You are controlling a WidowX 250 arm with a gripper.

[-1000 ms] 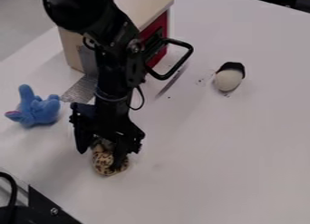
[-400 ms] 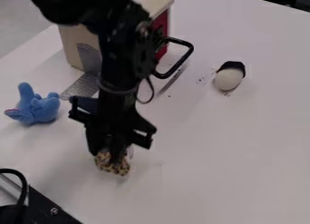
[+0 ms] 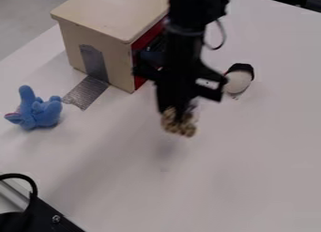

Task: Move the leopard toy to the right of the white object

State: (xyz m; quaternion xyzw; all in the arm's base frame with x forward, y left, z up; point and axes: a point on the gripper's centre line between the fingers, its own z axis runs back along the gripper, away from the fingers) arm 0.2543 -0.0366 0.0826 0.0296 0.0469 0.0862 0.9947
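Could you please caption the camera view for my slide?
Black gripper holding a leopard toy above a white table, between a blue plush toy and a white object.

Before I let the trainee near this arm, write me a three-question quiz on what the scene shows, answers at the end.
1. Fill in the blank: The gripper holds the ____ toy.
2. True or false: In the camera view, the blue plush toy lies to the left of the white object.
3. Multiple choice: Going left to right across the camera view, where is the held toy?
A) Left of the blue plush toy
B) Right of the white object
C) Between the blue plush toy and the white object

Key: 1. leopard (the leopard toy); 2. true; 3. C
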